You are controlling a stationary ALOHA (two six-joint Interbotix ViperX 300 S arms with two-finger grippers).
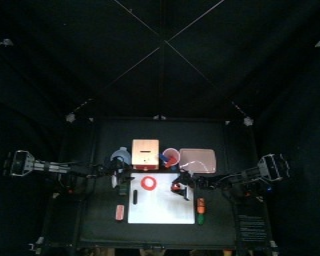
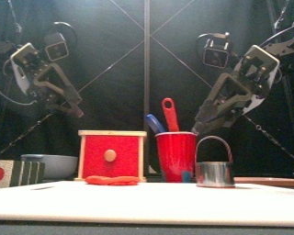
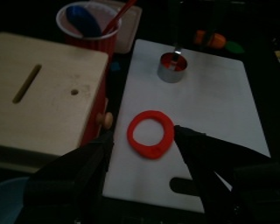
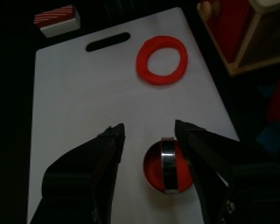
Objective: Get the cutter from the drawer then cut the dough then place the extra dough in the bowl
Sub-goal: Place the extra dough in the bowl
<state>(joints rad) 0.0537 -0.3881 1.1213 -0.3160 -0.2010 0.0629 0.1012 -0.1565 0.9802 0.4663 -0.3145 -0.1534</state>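
A red dough ring (image 1: 149,183) lies on the white cutting board (image 1: 160,205) near its back edge. The round metal cutter (image 1: 186,191) stands to the ring's right with red dough inside it (image 3: 171,66). My left gripper (image 3: 149,144) hangs open above the ring (image 3: 152,134), holding nothing. My right gripper (image 4: 152,131) is open over the cutter (image 4: 166,164), whose silver band shows between the jaws further down. In the front view both grippers (image 2: 62,92) (image 2: 211,115) are well above the table. The wooden box (image 2: 111,154) has its red drawer front closed.
The blue-grey bowl (image 1: 119,157) stands left of the box (image 1: 145,152). Right of the box are the red cup (image 1: 171,155) with toy knives and the pink tray (image 1: 199,158). Toy foods lie at the board's left edge (image 1: 120,211) and right edge (image 1: 203,210).
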